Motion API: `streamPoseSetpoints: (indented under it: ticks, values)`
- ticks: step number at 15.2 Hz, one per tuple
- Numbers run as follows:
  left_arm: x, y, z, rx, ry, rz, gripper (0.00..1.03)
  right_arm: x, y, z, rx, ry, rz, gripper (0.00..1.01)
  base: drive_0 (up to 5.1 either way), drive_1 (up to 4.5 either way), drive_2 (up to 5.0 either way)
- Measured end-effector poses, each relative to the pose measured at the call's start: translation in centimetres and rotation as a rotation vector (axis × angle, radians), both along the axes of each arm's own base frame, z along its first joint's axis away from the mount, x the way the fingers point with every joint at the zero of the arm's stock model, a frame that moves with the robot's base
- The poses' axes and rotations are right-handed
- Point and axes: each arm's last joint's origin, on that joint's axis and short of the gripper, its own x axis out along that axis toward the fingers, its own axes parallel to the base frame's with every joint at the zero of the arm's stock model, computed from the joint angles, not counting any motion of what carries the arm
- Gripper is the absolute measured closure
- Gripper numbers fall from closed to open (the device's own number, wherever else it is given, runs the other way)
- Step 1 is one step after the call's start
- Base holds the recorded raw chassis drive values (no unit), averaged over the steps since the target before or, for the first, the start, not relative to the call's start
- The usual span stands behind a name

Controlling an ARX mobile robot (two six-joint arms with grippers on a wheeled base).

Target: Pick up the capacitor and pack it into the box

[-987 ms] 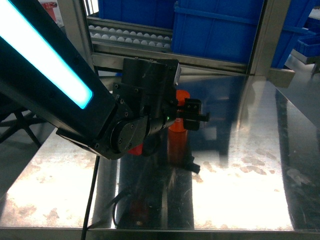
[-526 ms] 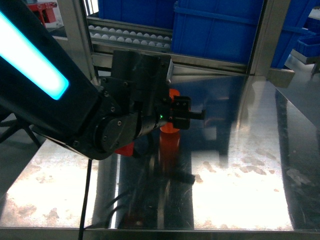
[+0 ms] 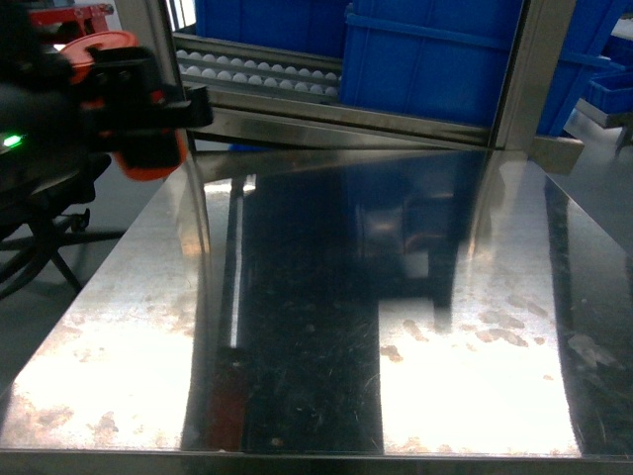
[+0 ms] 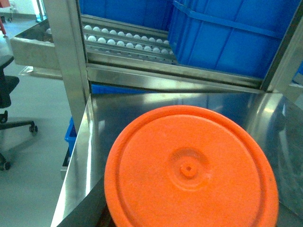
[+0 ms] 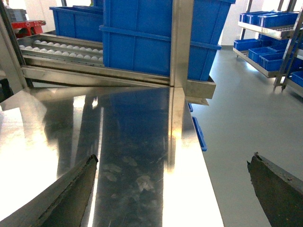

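Up at the left edge of the head view, the left gripper (image 3: pixel 148 114) is hanging above the near-left corner of the shiny steel table (image 3: pixel 326 327), and it is gripping the orange capacitor (image 3: pixel 138 104), with the dark fingers closed against its sides. From the left wrist camera the capacitor (image 4: pixel 189 172) is filling the lower half of the picture as a round orange cap with a small nub in the middle, so the fingers themselves are hidden behind it there. It is sitting in the air over the table's left edge, with grey floor and an office chair base (image 4: pixel 7 123) showing to the left. Beyond the table a roller rack (image 3: pixel 262 69) is carrying blue bins (image 3: pixel 425 54). The right gripper (image 5: pixel 173 189) is showing only in its own wrist view, where its two dark fingers (image 5: pixel 66 194) are standing wide apart at the lower corners with nothing between them, over the table's right side. No pink box is showing in any view.
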Motion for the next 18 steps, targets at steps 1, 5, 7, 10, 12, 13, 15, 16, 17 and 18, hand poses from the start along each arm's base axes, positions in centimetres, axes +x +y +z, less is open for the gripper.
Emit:
streamPoseSetpoints:
  ticks: [1,5,7,10,12,13,15,16,17,18]
  values:
    - [-2.1,0.5,0.1,0.006,0.0,0.006,0.58,0.0,0.0,0.0,0.0,0.0,0.0,0.03,0.0,0.0,0.0]
    - [-10.3,2.4,3.1,-0.058,-0.107,-0.005,0.58,0.0,0.0,0.0,0.0,0.0,0.0,0.03,0.0,0.0,0.0]
    - [-10.2,2.4,2.7,-0.041,-0.08,0.008,0.58,0.0,0.0,0.0,0.0,0.0,0.0,0.03,0.0,0.0,0.0]
    - [-11.7,5.0,1.2,0.04,-0.077,0.156,0.58,0.0,0.0,0.0,0.0,0.0,0.0,0.03,0.0,0.0,0.0]
    - [-12.9,6.4,-0.2,0.049,-0.066,0.143,0.58,0.0,0.0,0.0,0.0,0.0,0.0,0.03,0.0,0.0,0.0]
    - [-13.2,6.7,-0.4,0.048,-0.068,0.14,0.58,0.0,0.0,0.0,0.0,0.0,0.0,0.03,0.0,0.0,0.0]
    - [-13.7,7.3,-0.6,0.045,-0.079,0.147,0.58,0.0,0.0,0.0,0.0,0.0,0.0,0.03,0.0,0.0,0.0]
    - [-13.9,7.5,-0.9,0.046,-0.078,0.148,0.58,0.0,0.0,0.0,0.0,0.0,0.0,0.03,0.0,0.0,0.0]
    - [-14.1,7.6,-1.1,0.047,-0.073,0.148,0.58,0.0,0.0,0.0,0.0,0.0,0.0,0.03,0.0,0.0,0.0]
    - [-14.3,7.8,-1.3,0.046,-0.074,0.144,0.58,0.0,0.0,0.0,0.0,0.0,0.0,0.03,0.0,0.0,0.0]
